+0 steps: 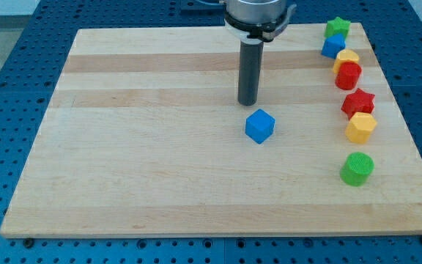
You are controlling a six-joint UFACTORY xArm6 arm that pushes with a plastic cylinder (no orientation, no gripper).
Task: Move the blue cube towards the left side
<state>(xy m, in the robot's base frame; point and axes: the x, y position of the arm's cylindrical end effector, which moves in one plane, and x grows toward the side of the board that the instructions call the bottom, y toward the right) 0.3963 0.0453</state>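
Lab bench, blue perforated table (6, 73), wooden board (152, 169)

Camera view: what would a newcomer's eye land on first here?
My tip comes down at the board's middle, just above the lone blue cube, not touching it. The other blocks crowd the view's right edge, from a green star at top to a green cylinder lowest.

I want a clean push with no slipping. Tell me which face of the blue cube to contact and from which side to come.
Contact the blue cube on the face turned to the view's right, low and centred, and push toward the view's left. It sits rotated, a corner facing the view's bottom, so an off-centre touch would probably spin it. My tip now stands just above the cube toward the view's top, apart from it, so it should first circle round to the right side.
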